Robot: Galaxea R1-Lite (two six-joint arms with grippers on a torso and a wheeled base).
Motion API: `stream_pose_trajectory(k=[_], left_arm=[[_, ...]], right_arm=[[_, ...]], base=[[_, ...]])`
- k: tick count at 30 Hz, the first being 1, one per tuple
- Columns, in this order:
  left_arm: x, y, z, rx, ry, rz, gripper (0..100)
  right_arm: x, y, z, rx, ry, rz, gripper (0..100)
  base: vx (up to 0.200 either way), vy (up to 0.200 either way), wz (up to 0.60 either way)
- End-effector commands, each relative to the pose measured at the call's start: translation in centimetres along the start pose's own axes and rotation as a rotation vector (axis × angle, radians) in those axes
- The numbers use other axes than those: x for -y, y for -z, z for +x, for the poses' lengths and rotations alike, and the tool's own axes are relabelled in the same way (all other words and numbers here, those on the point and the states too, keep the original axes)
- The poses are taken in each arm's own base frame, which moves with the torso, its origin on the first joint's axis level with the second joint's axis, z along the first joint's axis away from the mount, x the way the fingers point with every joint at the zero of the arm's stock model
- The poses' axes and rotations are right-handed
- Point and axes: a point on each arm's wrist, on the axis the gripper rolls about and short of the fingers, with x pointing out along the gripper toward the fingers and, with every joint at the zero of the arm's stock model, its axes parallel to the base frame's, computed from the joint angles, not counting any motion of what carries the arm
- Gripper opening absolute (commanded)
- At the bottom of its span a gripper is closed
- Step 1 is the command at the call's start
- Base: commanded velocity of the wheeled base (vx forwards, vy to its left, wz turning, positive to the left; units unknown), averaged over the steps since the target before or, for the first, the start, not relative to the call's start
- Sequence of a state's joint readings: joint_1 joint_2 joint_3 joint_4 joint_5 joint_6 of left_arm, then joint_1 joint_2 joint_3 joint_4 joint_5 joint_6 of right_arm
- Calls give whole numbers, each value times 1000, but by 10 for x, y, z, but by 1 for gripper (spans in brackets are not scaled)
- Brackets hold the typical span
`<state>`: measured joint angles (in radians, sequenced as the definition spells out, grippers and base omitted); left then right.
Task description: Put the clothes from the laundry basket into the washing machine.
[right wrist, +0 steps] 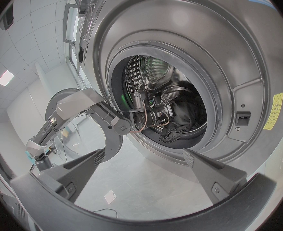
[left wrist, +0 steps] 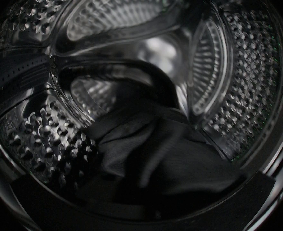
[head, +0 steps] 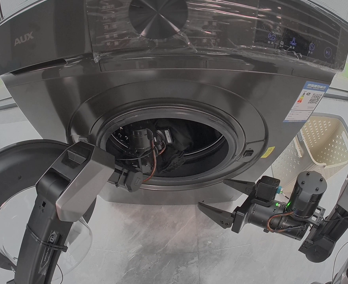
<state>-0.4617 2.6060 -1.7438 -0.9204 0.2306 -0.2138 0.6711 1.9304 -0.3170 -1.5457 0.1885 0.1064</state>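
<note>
Left jaws: inside the drum (left wrist: pixel 244 64), past the left wrist (head: pixel 140 139). They're slightly parted; can't tell if they're holding anything.

Just ahead of and below them is a dark garment (left wrist: pixel 154 158), heaped on the drum floor. One fold drapes onto the rubber seal inside the opening, toward the right jaws.

Right jaws: spread wide with nothing between them, hanging outside and below the opening, tips aimed at the washing machine (head: pixel 221 87).

The laundry basket (head: pixel 328 142) stands behind them, beside the machine and on the far side from the open door (head: pixel 12 170). Can't see what's in it.

Handling, my read:
- **Fabric:** thin, limp and light, not fragile. No stiff edge, so it sags and trails, and may snag on the lip.
- **Grip:** pinch a bunched ridge at the top of the heap, not a single layer.
- **Draped fold:** take it right at the seal and push it inward.
</note>
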Motion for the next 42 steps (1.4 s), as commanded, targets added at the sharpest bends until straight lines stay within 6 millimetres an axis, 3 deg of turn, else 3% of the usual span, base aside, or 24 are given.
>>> stream_pose_trajectory(k=[1,8,11,20,30,35,36,39,42], left_arm=[[20,-25,-36,-66,77,12,100],[23,-46,-78,-221,138,41,100],[26,-46,-88,-268,152,58,100],[34,-20,-118,-399,223,130,100],[43,-58,-123,-320,304,98,100],[39,-42,-118,-345,290,101,100],[37,-26,-110,-354,281,104,100],[35,-6,-96,-340,277,101,100],[32,5,-87,-337,270,100,100]], right_arm=[[0,1,0,-4,-1,2,100],[0,0,1,0,-1,1,100],[0,1,1,-4,-1,2,100],[0,2,1,-7,0,2,100],[0,2,1,-6,0,4,100],[0,1,2,-3,-2,1,100],[0,2,1,-6,-2,2,100],[-1,3,1,-9,-3,4,100],[-1,3,1,-10,-5,4,100]], base=[[0,0,0],[0,0,0],[0,0,0],[0,0,0],[0,0,0],[0,0,0],[0,0,0],[0,0,0],[0,0,0]])
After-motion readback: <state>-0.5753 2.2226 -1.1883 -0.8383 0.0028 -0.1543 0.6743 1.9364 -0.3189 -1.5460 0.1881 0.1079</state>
